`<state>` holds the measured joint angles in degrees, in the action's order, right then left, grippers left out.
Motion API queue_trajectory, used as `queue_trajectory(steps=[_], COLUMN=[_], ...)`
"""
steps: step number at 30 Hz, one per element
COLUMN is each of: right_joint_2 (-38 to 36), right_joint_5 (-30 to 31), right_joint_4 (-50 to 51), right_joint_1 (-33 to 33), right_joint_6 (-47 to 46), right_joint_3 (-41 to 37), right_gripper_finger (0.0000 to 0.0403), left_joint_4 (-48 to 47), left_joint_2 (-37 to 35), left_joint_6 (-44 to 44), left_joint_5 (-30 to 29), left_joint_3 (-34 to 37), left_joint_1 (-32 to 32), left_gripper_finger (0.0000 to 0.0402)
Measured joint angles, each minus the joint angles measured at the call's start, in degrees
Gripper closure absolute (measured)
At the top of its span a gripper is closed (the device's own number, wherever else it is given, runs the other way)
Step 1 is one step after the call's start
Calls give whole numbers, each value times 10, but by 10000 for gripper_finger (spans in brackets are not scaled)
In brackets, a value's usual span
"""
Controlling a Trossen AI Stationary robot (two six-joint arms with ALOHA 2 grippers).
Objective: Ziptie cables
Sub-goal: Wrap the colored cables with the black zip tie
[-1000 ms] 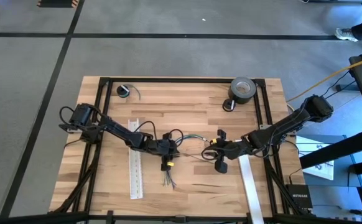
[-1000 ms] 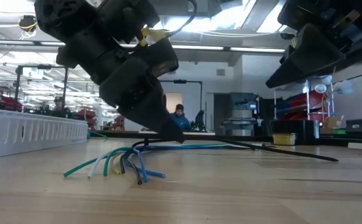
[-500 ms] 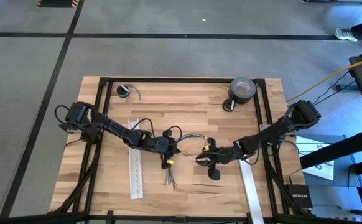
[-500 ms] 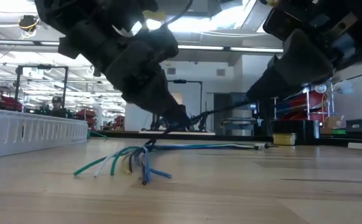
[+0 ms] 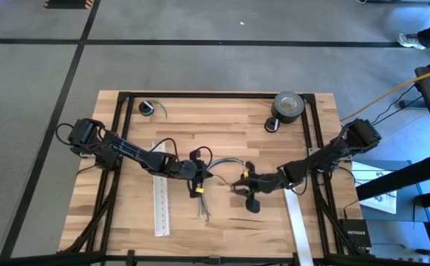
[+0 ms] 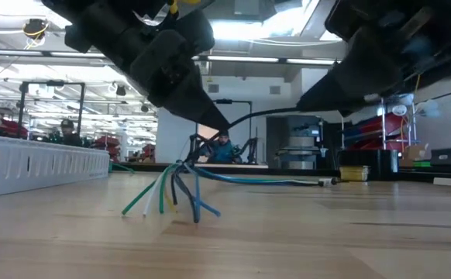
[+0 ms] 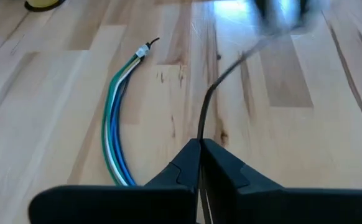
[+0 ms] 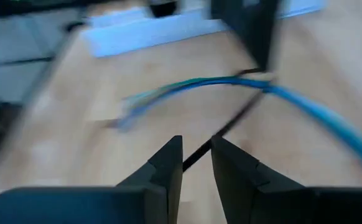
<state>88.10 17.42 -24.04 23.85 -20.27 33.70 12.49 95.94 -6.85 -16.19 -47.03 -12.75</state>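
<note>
On the wooden table (image 5: 222, 125), the left jaws pinch one ziptie (image 7: 221, 74) above the cables (image 6: 171, 190), its far end blurred.

**Even overhead light, blurred wrist views**

The table (image 5: 222, 129) is evenly lit from above in the high view, with only soft shadows cast under the arms. In the low view, glare is thrown by ceiling lights (image 6: 245, 31), and the arms are left as dark silhouettes. Heavy motion blur is seen in the right wrist view, where the cables (image 8: 231, 84) are smeared. The left wrist view's far edge is defocused.
</note>
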Motion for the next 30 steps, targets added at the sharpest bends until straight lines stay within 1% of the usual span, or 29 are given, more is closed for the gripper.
queue_trajectory(steps=[2, 4, 7, 9, 11, 13, 15, 17, 19, 20, 22, 25, 28, 30], right_joint_2=[-31, -75, -147, -179, -189, -183, -150, -98, -41, -13, 49, 147, 223, 264], right_joint_5=[25, 28, 24, 24, 18, 4, -17, -28, -27, -26, -32, -66, -91, -106], right_joint_4=[41, 105, 236, 283, 258, 170, 22, -124, -235, -268, -293, -293, -311, -347], right_joint_1=[-13, -33, -68, -90, -106, -115, -116, -115, -115, -115, -116, -116, -119, -123], right_joint_6=[14, 10, -21, -30, -33, -24, -2, 20, 41, 55, 84, 119, 135, 143], right_joint_3=[-1, 0, 0, -7, -38, -85, -134, -166, -166, -158, -125, -56, 7, 31], right_gripper_finger=[331, 327, 304, 280, 255, 231, 212, 202, 200, 199, 199, 198, 198, 198], left_joint_4=[0, 0, 0, 1, 6, 8, 14, 25, 37, 41, 49, 51, 50, 51], left_joint_2=[0, 0, 0, 0, 0, 0, 0, 0, 0, 0, 0, 0, 0, 0], left_joint_6=[0, 0, 1, 3, 10, 11, 13, 14, 15, 15, 14, 15, 15, 15], left_joint_5=[-1, -1, -1, 0, 0, 0, 0, 0, 0, 1, 1, 1, 1, 1], left_joint_3=[0, 0, 0, 0, 0, 0, 0, 0, 0, 0, 0, 0, 0, 0], left_joint_1=[0, -3, -4, -6, -7, -7, -9, -11, -11, -12, -12, -13, -13, -15], left_gripper_finger=[401, 401, 401, 401, 401, 401, 401, 401, 401, 401, 401, 401, 401, 401])
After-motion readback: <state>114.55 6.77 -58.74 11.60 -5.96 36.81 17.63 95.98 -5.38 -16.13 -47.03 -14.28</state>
